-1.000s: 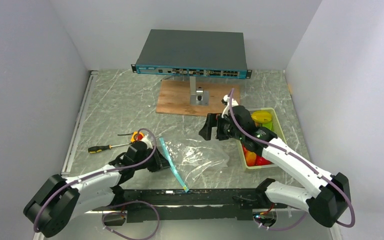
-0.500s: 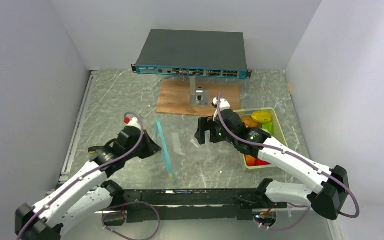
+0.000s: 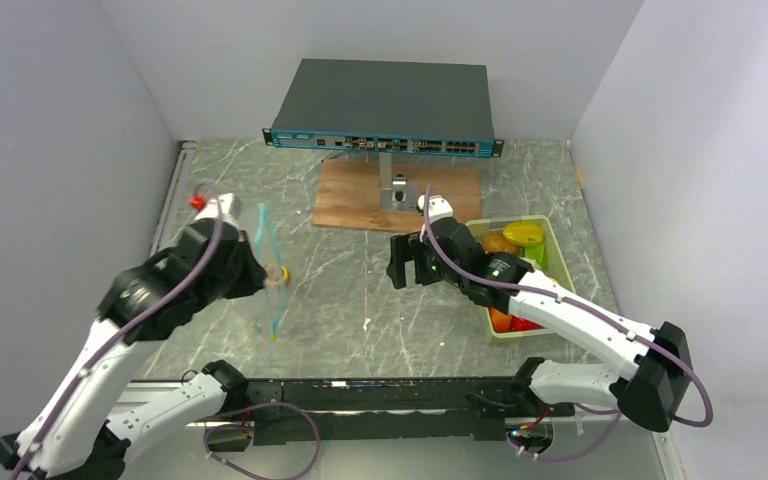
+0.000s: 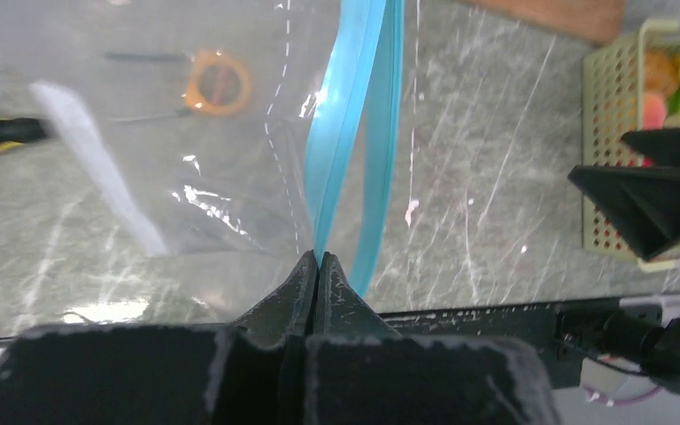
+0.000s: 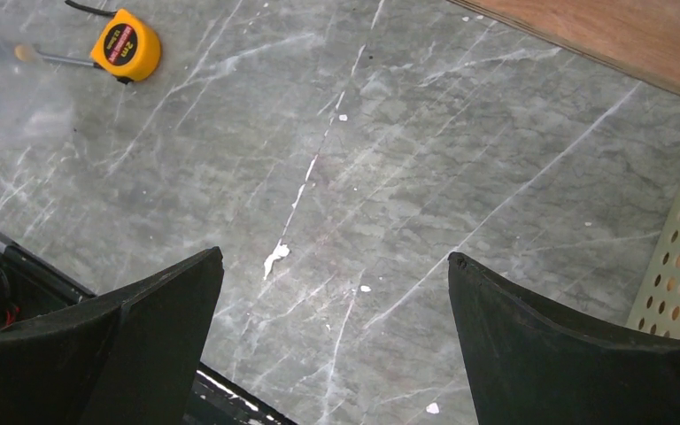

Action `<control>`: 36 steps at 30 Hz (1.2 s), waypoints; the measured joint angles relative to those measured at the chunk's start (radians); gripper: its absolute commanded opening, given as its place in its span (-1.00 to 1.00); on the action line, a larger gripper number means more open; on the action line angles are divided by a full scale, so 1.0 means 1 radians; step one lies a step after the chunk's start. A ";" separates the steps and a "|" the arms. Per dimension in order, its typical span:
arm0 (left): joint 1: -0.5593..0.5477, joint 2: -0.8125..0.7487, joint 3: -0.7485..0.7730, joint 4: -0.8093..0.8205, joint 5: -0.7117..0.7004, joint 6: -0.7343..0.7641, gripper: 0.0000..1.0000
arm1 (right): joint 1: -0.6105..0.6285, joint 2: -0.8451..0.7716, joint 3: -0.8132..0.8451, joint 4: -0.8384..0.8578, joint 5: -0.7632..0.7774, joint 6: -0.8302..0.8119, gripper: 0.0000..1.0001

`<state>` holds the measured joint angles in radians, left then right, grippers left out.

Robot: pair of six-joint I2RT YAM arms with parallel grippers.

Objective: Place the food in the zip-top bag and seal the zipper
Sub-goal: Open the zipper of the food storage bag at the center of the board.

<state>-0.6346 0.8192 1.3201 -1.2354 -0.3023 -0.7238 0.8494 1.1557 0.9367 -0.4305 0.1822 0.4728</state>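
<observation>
The left gripper (image 4: 317,262) has its fingers pressed together on the teal zipper (image 4: 354,133), holding the zip-top bag (image 3: 271,262) up above the marble table (image 5: 336,159); the right gripper (image 5: 335,257) is spread wide, empty, over the table beside the green tray (image 3: 563,262); the food (image 3: 524,234) lies in that tray.

A grey, white-veined marble-patterned table (image 3: 360,310) lies under both grippers, boxed in on three sides by plain pale walls (image 3: 70,120) in soft, even light. Beyond the right gripper (image 3: 405,262), toward the far wall, a brown wooden board (image 3: 345,205) lies flat on the table, and a small metal stand (image 3: 397,190) on it sits beneath a dark grey network switch (image 3: 385,100) with a teal front. A pale metal strip (image 3: 160,250) runs along the table's edge outboard of the left gripper (image 3: 260,275), and a black rail (image 3: 390,392) crosses the near edge behind both.
</observation>
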 measured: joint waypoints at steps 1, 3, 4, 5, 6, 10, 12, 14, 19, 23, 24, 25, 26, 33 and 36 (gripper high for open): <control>0.000 0.012 -0.028 0.020 0.024 0.006 -1.00 | 0.005 0.000 0.000 0.002 0.000 0.000 0.99; 0.000 0.045 -0.113 0.084 0.093 0.014 -1.00 | 0.016 0.000 0.000 0.008 -0.002 0.002 0.99; 0.000 0.067 -0.166 0.131 0.129 0.014 -1.00 | 0.025 0.000 0.000 0.012 -0.001 0.003 0.99; 0.000 0.102 -0.238 0.195 0.181 0.011 -1.00 | 0.036 0.000 0.000 0.016 -0.003 0.007 0.99; 0.000 0.124 -0.266 0.219 0.203 0.009 -1.00 | 0.047 0.000 0.000 0.021 -0.005 0.011 0.99; -0.009 0.192 -0.363 0.333 0.283 -0.008 -1.00 | 0.087 0.000 -0.004 0.066 -0.013 0.045 0.97; -0.016 0.192 -0.371 0.377 0.315 -0.021 -1.00 | 0.100 0.000 -0.018 0.111 -0.033 0.077 0.94; -0.023 0.191 -0.371 0.422 0.334 -0.026 -1.00 | 0.110 0.000 -0.046 0.169 -0.054 0.119 0.84; -0.040 0.193 -0.371 0.472 0.358 -0.035 -1.00 | 0.127 0.015 -0.132 0.315 -0.097 0.232 0.66; -0.053 0.193 -0.370 0.483 0.366 -0.045 -1.00 | 0.134 0.067 -0.146 0.417 -0.132 0.282 0.51; -0.056 0.193 -0.370 0.484 0.368 -0.048 -1.00 | 0.134 0.080 -0.146 0.435 -0.138 0.289 0.44; -0.060 0.193 -0.370 0.486 0.369 -0.048 -1.00 | 0.135 0.096 -0.146 0.453 -0.145 0.294 0.37; -0.062 0.193 -0.370 0.486 0.369 -0.049 -1.00 | 0.136 0.111 -0.146 0.469 -0.154 0.298 0.33; -0.078 0.184 -0.359 0.482 0.367 -0.051 -1.00 | 0.147 0.200 -0.143 0.539 -0.199 0.307 0.26; -0.080 0.172 -0.354 0.467 0.364 -0.051 -1.00 | 0.160 0.233 -0.133 0.542 -0.199 0.303 -0.13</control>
<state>-0.7151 0.9913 0.9665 -0.7689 0.0612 -0.7750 1.0092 1.3884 0.8040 0.1112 -0.0170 0.7757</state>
